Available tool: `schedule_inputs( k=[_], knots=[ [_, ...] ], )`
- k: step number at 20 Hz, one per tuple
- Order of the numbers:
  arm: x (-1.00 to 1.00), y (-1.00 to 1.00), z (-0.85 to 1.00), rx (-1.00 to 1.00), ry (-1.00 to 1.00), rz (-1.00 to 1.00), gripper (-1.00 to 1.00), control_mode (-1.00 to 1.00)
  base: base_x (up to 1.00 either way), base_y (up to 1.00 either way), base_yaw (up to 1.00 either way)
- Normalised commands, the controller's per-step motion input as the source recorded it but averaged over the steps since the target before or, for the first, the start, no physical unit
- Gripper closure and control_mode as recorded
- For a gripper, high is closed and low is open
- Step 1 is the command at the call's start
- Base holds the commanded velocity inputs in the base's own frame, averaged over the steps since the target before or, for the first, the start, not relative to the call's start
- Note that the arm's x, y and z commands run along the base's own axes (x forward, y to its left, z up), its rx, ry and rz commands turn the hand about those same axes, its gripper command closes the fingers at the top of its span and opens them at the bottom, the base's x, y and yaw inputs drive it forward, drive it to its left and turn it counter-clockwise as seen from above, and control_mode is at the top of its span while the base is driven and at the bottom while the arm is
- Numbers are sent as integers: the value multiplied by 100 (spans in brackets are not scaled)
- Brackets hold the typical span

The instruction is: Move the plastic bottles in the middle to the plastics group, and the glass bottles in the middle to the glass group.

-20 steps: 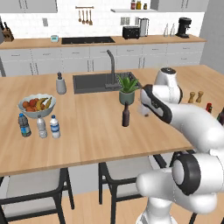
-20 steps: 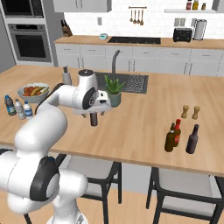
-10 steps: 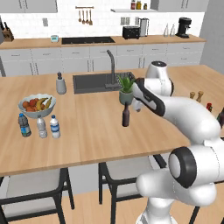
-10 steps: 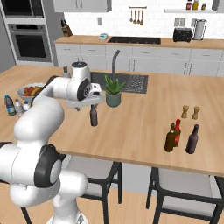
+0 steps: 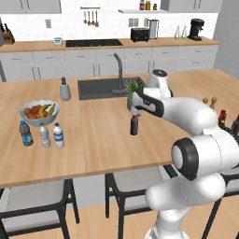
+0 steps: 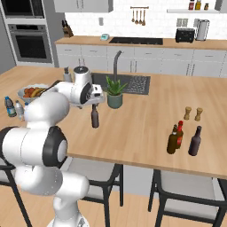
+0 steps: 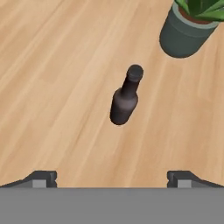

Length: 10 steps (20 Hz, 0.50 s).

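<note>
On the left of the island we see three plastic bottles (image 5: pixel 42 134) in a row beside the fruit bowl (image 5: pixel 38 112), well apart from everything else. At the middle stands the maroon bottle (image 5: pixel 134 125), upright and alone on open wood, with the plant pot (image 7: pixel 186 37) just behind it. Our gripper (image 5: pixel 136 111) hangs just above its cap, jaws spread wide and holding nothing. We judge the step is to grasp this bottle: we should centre over the neck, drop straight down, and close without nudging the pot. To the right, the glass group (image 6: pixel 182 139) waits near the front edge, with bare counter between.
</note>
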Motion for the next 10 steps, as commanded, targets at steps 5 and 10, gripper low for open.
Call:
schedule_inputs(
  k=[5, 10],
  knots=[
    [36, 22, -39, 2, 0, -3, -100, -100, 0, 0, 0],
    [24, 10, -48, 0, 0, -2, -100, -100, 0, 0, 0]
  ],
)
